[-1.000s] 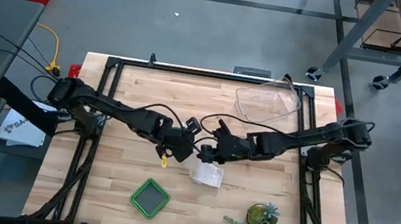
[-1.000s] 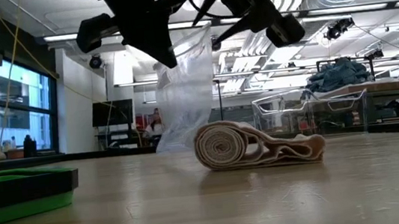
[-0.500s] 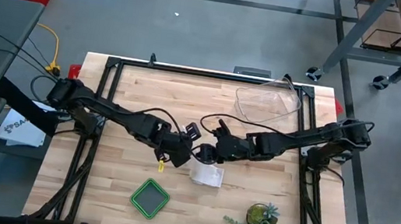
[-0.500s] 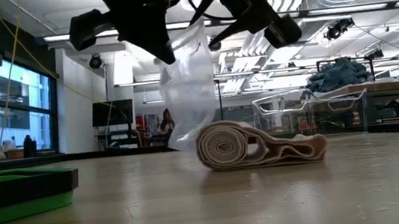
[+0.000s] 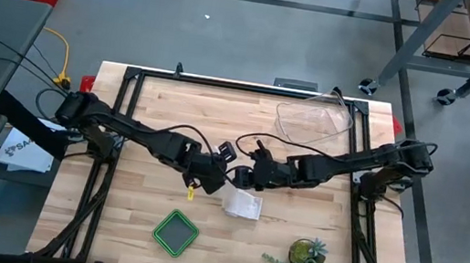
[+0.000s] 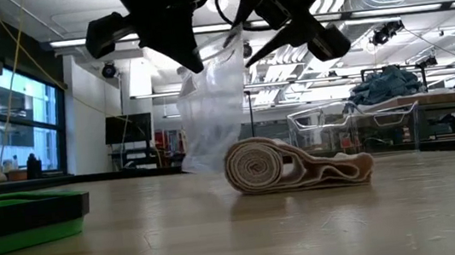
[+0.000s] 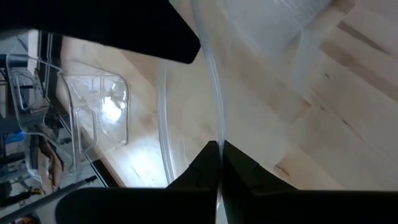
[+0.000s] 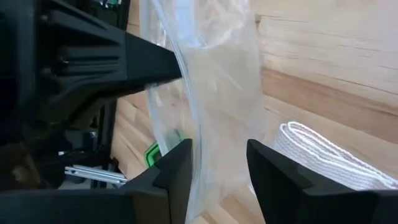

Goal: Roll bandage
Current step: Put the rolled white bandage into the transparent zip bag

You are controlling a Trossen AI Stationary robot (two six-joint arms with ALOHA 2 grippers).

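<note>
The bandage [image 5: 243,205] lies on the wooden table near the middle. It is a partly wound white roll [image 6: 258,165] with a loose crumpled tail [image 6: 340,170], and no gripper touches it. Just above it hangs a clear plastic bag [image 6: 213,112], up between the two grippers. My left gripper [image 5: 216,178] is shut on the bag. My right gripper [image 5: 240,179] faces it from the right, open, with its two fingers [image 8: 177,171] on either side of the bag's film [image 8: 224,93]. My left gripper pinches a thin edge of the clear bag [image 7: 217,134] between its shut fingertips, coming slanting down from the table's left. The bag hangs slack below the fingers, its lower end close by the bandage roll. My right gripper has the bag's film between its open fingers; whether it touches I cannot tell.
A clear plastic tub [image 5: 312,122] stands at the far right of the table. A green tray [image 5: 175,233] lies near the front edge and a small potted plant [image 5: 305,257] at the front right. Black frame rails [image 5: 115,133] run along the table's sides.
The hanging bag has swayed a little and changed shape below the grippers. The bandage has kept still on the table.
</note>
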